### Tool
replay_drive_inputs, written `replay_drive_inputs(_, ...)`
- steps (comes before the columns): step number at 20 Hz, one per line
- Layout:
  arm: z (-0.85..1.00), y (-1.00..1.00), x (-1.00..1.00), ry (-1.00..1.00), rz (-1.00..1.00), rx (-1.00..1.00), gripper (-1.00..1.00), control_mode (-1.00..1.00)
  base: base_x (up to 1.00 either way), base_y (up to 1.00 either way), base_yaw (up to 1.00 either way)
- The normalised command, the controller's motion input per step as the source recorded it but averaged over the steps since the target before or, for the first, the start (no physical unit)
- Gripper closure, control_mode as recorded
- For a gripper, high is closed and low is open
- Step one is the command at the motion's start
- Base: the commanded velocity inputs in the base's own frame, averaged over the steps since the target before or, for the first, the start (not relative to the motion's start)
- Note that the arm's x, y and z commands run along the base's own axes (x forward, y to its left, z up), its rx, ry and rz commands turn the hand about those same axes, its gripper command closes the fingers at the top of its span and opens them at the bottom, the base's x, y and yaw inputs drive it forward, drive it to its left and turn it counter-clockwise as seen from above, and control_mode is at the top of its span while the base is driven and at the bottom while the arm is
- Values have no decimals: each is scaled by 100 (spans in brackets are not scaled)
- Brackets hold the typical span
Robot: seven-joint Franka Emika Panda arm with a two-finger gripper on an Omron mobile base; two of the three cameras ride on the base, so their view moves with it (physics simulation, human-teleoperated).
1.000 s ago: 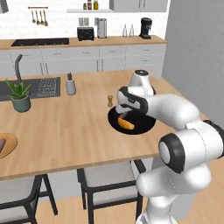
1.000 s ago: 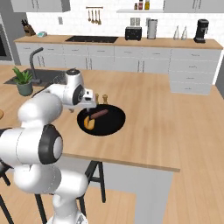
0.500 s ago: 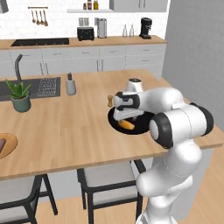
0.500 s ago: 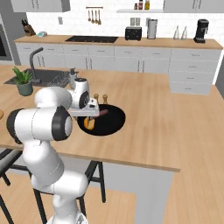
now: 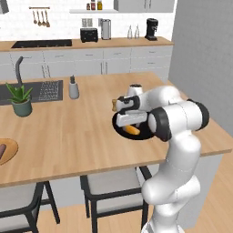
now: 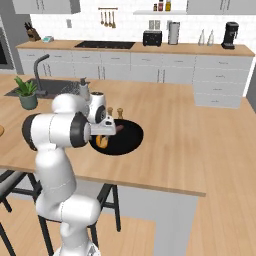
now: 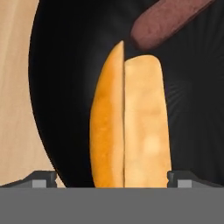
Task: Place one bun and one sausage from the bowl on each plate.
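While the pincer (image 7: 112,178) gapes wide and empty, its fingertips (image 7: 41,178) flank the bun (image 7: 127,122) in the bowl (image 7: 65,87).

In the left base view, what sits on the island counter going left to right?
Wooden plate at the left edge → potted plant → grey bottle → open gripper over the bun in the black bowl.

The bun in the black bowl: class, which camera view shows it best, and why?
The hand view: the bun lies large and split lengthwise, near the sausage. In both base views it is a small orange patch partly behind the arm.
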Motion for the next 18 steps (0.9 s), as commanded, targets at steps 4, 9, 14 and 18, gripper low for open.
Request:
replay_drive_inputs(4,-34,0,17,8,0,-2,-100,-100,0,0,0)
replay_drive_inputs(9,-30,0,0,6,0,-2,100,-100,0,0,0)
replay_drive_inputs(14,-17,0,0,1,-1,0,100,-100,0,0,0)
replay_drive_inputs(18,0,0,0,0,-1,0,100,-100,0,0,0)
